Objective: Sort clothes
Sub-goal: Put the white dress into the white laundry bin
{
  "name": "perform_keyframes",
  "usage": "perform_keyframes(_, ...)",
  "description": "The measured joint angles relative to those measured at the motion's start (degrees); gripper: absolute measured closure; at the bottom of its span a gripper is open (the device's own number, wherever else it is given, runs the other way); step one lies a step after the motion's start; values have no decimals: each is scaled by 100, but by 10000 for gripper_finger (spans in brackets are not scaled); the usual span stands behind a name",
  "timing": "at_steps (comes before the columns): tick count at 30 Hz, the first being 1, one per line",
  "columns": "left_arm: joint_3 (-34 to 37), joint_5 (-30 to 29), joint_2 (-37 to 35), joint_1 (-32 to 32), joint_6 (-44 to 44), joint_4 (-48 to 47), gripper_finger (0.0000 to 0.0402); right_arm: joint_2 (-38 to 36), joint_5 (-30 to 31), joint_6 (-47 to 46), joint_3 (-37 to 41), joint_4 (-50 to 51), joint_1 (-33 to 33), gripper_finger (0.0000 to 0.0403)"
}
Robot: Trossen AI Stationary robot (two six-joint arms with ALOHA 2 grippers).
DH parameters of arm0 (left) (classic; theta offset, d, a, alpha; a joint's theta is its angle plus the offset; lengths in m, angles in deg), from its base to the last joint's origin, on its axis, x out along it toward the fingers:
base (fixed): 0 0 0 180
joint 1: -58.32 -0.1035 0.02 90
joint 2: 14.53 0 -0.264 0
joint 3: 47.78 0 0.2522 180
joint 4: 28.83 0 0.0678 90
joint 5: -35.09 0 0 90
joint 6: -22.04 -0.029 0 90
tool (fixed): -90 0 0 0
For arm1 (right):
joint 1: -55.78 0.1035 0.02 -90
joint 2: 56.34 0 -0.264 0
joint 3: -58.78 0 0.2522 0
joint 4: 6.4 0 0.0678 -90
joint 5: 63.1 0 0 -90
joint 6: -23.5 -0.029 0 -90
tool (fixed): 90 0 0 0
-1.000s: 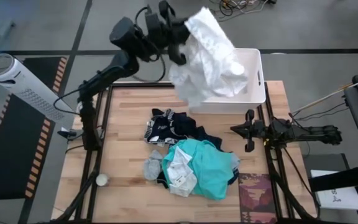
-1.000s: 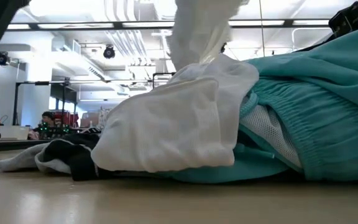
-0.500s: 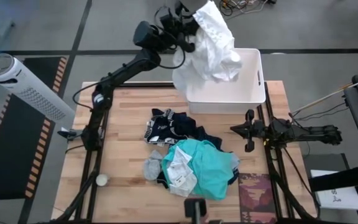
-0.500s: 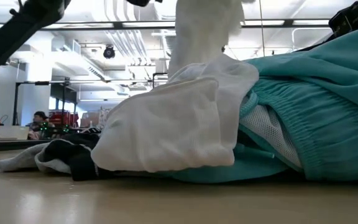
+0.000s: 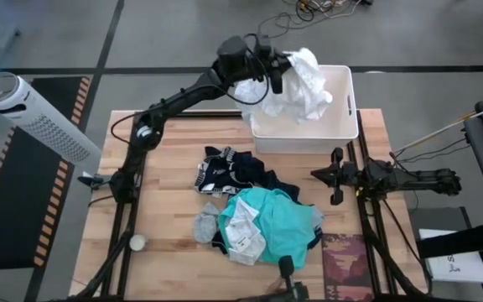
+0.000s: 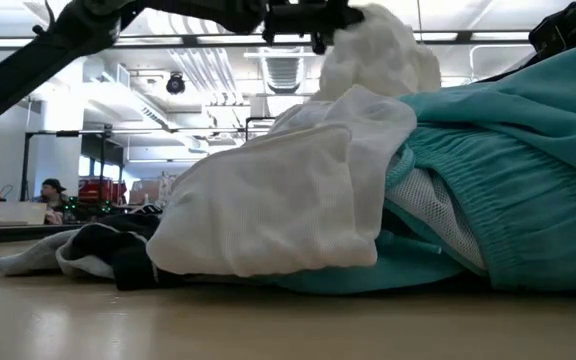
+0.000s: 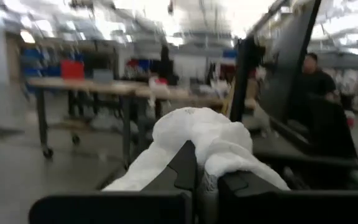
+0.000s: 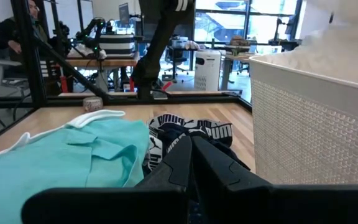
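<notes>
Clothes lie heaped mid-table: a navy printed garment (image 5: pixel 229 170), then a teal one (image 5: pixel 282 225) (grey and white pieces tucked at its near-left edge). Over the white basket (image 5: pixel 346 105), the left gripper (image 5: pixel 277 70) has its fingers clenched on the large white garment (image 5: pixel 303 84). Rightmost, the right gripper (image 5: pixel 336 177) rests with fingers pressed together, grasping nothing.

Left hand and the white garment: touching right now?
Touching. The left wrist view shows the left hand shut on the white garment, fabric pinched between its fingers; the high view shows it held over the white bin.
</notes>
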Motion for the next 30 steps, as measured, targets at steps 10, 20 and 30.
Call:
perform_keyframes(10,-1,320,58,157,-786,-1281,371,0,0,0,2,0,0,403)
perform_keyframes(20,-9,321,17,334,-1331,-1638,250,0,0,105,1,0,0,403)
perform_keyframes(30,-11,-32,-387,330,-2110,-2633,151,0,0,109,1,-1,0,403)
